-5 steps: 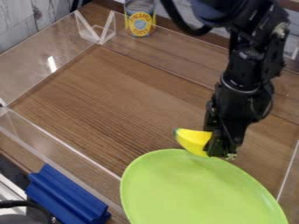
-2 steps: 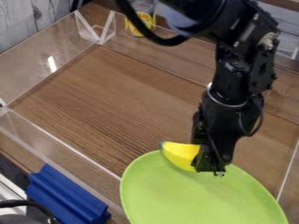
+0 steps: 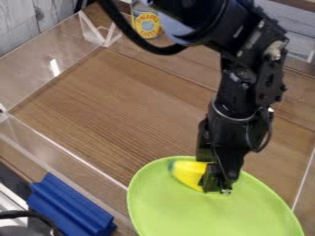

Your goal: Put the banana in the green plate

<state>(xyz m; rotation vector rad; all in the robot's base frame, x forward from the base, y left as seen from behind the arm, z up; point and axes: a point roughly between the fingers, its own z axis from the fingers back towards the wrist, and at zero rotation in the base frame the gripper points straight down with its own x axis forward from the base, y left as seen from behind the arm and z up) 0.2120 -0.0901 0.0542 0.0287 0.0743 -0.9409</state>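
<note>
Since the earlier frame, the banana (image 3: 187,173) has come nearer the camera and now sits further inside the outline of the green plate (image 3: 204,207); the tool (image 3: 215,185) has shifted the same way, while the plate hasn't moved. Camera view, taking the plate as landmark: banana is just inside the plate's far rim, bright yellow side showing left of the tool, right end hidden behind the dark fingers. Looks down at the plate surface, but can't confirm full contact from this angle. Tool points down over the far part of the plate, fingertips right at the banana. Can't tell how far open it is: the fingers overlap and are dark on dark. Can't tell either whether it still has hold of the banana or is only beside it. Black arm (image 3: 242,88) comes in from the top, beyond the plate, with a thick black cable (image 3: 133,34) looping off to its left. Wooden tabletop (image 3: 117,101) runs out beyond the plate and to its left. Blue object (image 3: 70,208) is left of the plate, near it but apart. Yellow-labelled can (image 3: 147,24) stands well apart, far beyond the plate, partly behind the arm. White bracket-like piece (image 3: 98,29) is left of the can, also well beyond the plate.
</note>
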